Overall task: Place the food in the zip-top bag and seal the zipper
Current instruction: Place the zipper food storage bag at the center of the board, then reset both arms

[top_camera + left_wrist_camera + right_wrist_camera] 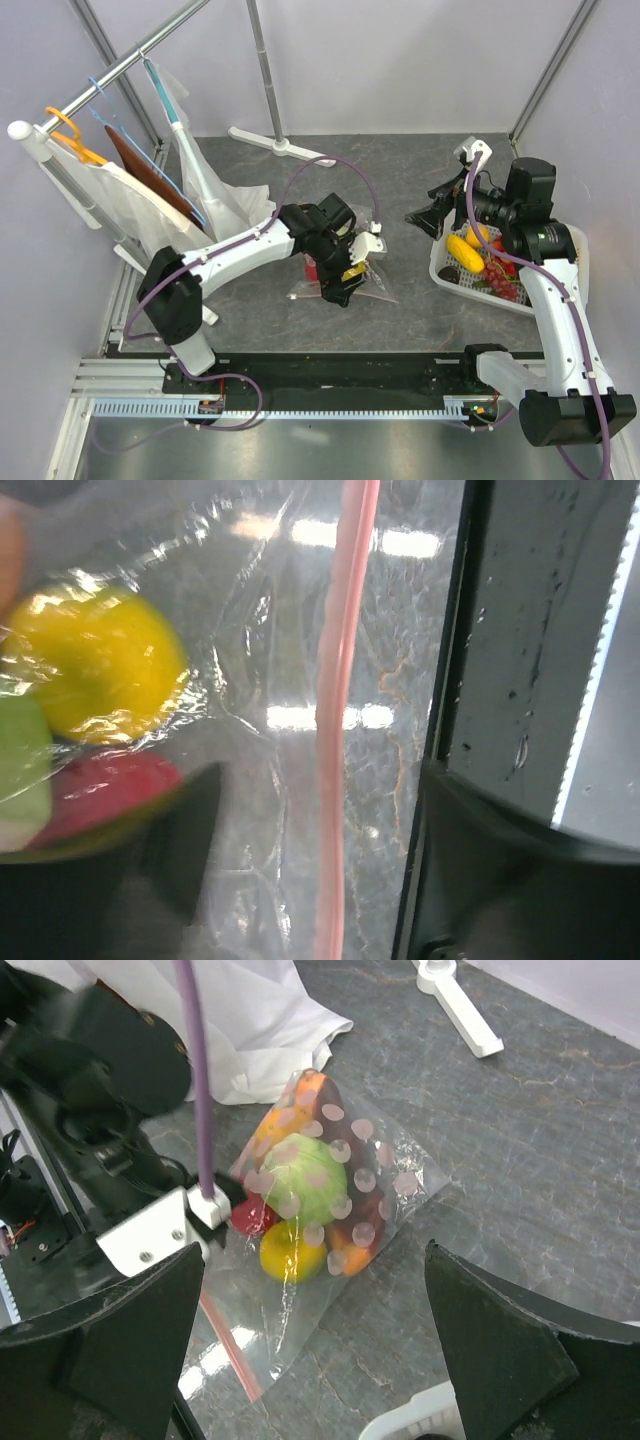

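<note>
Some food (305, 1185) bagged, sealing in hand — zipper (335, 730) between parted jaws of left claw (315, 820); right claw (315, 1255) wide, empty — next, left claw up and away.

Lab test cell — plain panel walls (400, 60); metal frame posts (547, 70).

The zip-top bag (298, 1315), clear plastic printed with pale pink dots, lies flat below the wide-open jaws of the right gripper (315, 1350), apart from them. Its zipper (338, 720), a thin pink-red strip, runs straight through the gap between the parted jaws of the left gripper (320, 880); whether it is sealed cannot be told. The food sits bunched inside the bag, on the left side of that gap: a round green cabbage (305, 1175), a yellow lemon (290, 1252), a red apple (250, 1218), a long orange-brown piece (322, 1100) and an orange piece (350, 1257). Yellow corn (465, 249) and red pieces (503, 272) lie in the basket, to the front right of the right jaws.
</note>
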Controlling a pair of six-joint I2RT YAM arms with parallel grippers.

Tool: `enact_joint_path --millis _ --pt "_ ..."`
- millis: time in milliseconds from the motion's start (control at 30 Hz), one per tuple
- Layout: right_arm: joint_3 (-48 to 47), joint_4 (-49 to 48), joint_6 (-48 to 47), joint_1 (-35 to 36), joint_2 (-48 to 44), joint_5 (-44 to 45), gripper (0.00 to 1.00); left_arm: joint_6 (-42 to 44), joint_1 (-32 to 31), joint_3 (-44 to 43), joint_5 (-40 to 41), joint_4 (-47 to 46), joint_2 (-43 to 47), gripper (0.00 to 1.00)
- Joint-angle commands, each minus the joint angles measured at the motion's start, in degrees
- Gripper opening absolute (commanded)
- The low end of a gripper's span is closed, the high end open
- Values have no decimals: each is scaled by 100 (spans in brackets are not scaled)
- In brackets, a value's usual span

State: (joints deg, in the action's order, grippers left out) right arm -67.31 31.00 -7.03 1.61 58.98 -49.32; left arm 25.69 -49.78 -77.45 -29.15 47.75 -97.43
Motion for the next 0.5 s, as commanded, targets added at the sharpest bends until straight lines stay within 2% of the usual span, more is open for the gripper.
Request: enact_joint_path --millis 0,67,133,267,333,467 --pt "-37 204 -54 -29 -80 194 98 -90 -23 -691 -171 507 759 100" --pt "51 213 121 -29 -80 247 98 -205 -23 -920 126 595 1058 100" --pt "139 239 201 -29 -97 353 98 -345 99 -1499 338 797 1103 100" --pt "139 160 543 -29 -141 1080 98 -802 932 -3079 41 1263 857 100" --pt "104 221 623 -29 -89 1643 98 -934 1206 -3206 154 1185 962 100" --pt "174 389 422 -29 -18 2075 98 -1075 1821 -2891 339 1053 1268 100"
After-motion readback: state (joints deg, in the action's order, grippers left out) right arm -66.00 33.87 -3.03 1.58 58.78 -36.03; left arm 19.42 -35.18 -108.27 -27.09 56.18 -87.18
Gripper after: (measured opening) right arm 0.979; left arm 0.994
